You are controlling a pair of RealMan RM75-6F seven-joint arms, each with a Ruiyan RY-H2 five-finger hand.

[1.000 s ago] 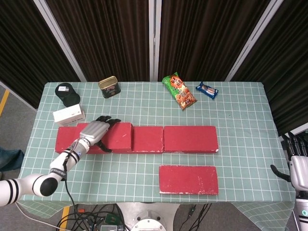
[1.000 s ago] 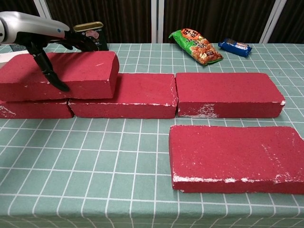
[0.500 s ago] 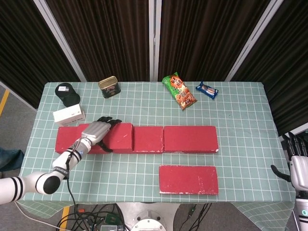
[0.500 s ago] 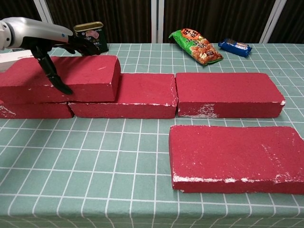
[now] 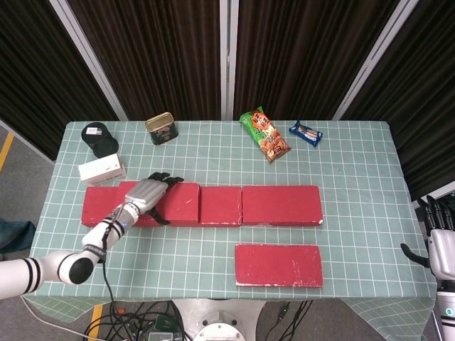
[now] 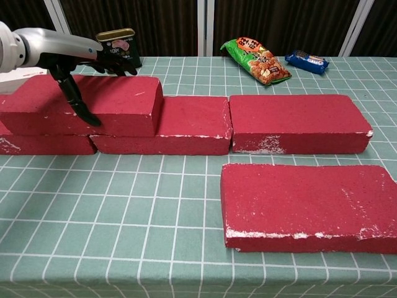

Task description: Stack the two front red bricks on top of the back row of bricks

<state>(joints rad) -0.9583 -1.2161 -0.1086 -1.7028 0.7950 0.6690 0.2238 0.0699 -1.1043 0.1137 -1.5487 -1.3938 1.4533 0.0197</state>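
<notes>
One red brick (image 5: 174, 201) (image 6: 121, 104) lies on top of the back row, over the left back brick (image 5: 94, 207) (image 6: 43, 144) and the near end of the middle back brick (image 5: 222, 206) (image 6: 186, 127). My left hand (image 5: 145, 195) (image 6: 68, 59) grips it, fingers over its far edge and thumb down its front face. The right back brick (image 5: 282, 205) (image 6: 298, 123) is bare. The other front red brick (image 5: 279, 265) (image 6: 307, 205) lies flat near the table's front edge. My right hand (image 5: 441, 249) hangs off the table's right side, fingers apart, holding nothing.
Along the back stand a tin can (image 5: 161, 128) (image 6: 118, 42), a green snack bag (image 5: 264, 135) (image 6: 257, 59) and a blue packet (image 5: 306, 133) (image 6: 307, 61). A black object (image 5: 98, 138) and a white box (image 5: 102, 170) sit at the back left.
My left hand has slid the upper brick to the right along the back row, so it now reaches further over the middle brick. The right hand has not moved.
</notes>
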